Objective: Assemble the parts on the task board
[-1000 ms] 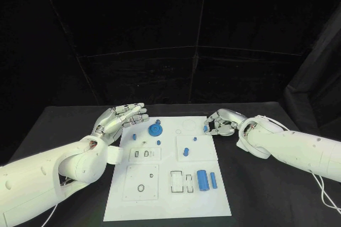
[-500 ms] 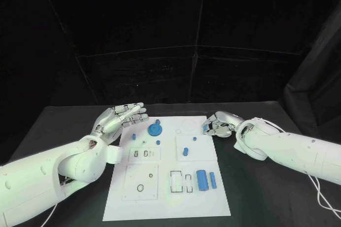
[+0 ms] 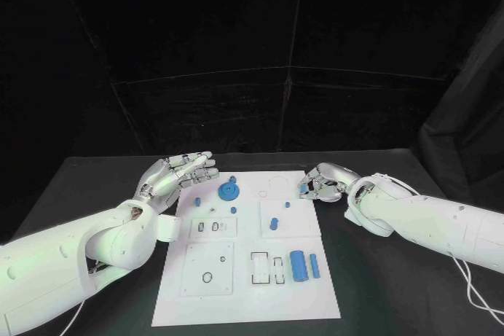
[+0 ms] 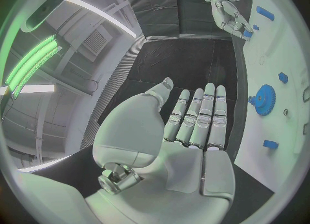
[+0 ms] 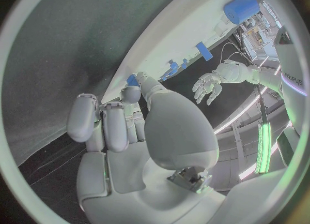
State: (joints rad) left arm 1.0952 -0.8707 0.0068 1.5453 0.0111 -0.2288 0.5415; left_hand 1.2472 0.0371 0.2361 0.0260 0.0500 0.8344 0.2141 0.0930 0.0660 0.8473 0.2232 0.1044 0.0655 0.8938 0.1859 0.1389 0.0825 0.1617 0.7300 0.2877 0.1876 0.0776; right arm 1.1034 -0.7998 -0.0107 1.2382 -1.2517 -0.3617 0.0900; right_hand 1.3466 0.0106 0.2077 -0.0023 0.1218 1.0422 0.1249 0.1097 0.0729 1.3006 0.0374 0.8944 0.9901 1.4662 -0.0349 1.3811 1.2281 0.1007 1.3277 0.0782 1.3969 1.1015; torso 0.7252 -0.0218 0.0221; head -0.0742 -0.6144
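Silver fingers on the right hand (image 3: 323,182) are curled in at the far right edge of the white task board (image 3: 247,292), and the right wrist view shows a small blue part (image 5: 132,79) right at the fingertips (image 5: 131,94). Honestly can't tell if it's pinching the piece or just touching it. Compared with a second ago, this hand has stayed in about the same place and pose; in the last half second it barely moved.

The left hand (image 3: 178,173) is flat and open, fingers straight and together, palm up-ish, holding nothing, hovering at the board's far left corner. Same pose as before, no real change.

Out on the board: a blue gear-shaped disc (image 3: 229,191) near the far end, a little blue peg (image 3: 197,202) to its left, a short blue oblong piece (image 3: 274,224) around the middle, and two blue cylinders (image 3: 304,266) lying side by side toward the near right. Several rectangular cut-out slots (image 3: 268,269) sit on the near half. None of those parts have shifted since the earlier frames.
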